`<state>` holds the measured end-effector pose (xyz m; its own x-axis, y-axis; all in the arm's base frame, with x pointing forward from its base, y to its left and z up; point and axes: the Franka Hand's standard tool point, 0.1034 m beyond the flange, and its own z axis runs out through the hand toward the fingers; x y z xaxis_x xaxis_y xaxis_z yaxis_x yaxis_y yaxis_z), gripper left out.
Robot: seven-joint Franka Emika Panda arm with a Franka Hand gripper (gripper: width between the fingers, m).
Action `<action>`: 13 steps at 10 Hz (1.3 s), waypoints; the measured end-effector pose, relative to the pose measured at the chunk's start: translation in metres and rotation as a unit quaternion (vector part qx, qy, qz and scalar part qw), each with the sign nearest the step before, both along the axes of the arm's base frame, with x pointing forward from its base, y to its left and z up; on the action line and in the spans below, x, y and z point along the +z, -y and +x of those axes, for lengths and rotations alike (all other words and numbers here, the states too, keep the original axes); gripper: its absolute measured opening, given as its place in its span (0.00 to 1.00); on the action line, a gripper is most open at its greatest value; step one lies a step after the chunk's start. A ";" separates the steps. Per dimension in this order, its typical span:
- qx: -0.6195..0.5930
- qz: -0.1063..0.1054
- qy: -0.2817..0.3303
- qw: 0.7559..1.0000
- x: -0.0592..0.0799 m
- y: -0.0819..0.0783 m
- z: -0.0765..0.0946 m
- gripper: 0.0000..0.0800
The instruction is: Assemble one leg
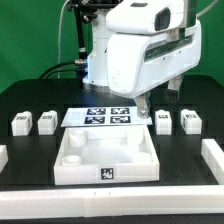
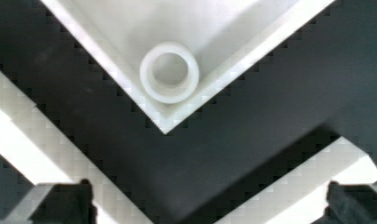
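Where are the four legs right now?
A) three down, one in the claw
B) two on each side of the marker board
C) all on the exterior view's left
B: one pair of legs lies off one end of the marker board, the other pair off the other end; the open claw holds nothing.

the leg (image 1: pixel 47 122) and tray (image 1: pixel 75 172) look like smooth matt white plastic; the table (image 1: pixel 30 185) is matt black.

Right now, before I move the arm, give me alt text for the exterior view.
The white arm hangs above the marker board on a black table. A white tray-like part lies nearer the camera, with two legs at the view's left and two at its right.
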<state>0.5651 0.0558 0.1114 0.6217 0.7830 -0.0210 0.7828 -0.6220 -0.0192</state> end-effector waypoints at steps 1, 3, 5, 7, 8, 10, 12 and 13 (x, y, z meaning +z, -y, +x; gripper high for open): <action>0.000 0.000 0.000 1.000 0.000 0.000 0.000 0.81; 0.000 0.000 0.000 1.000 0.000 0.000 0.000 0.81; 0.000 0.000 0.000 1.000 0.000 0.000 0.000 0.81; 0.000 0.000 0.000 1.000 -0.001 0.000 0.000 0.81; 0.000 0.000 -0.001 1.000 -0.001 0.000 0.000 0.81; 0.004 0.000 -0.001 1.000 -0.001 0.000 0.000 0.81; 0.027 0.001 0.000 1.000 -0.001 0.001 -0.002 0.81; 0.079 0.001 0.003 0.997 -0.006 0.006 -0.016 0.81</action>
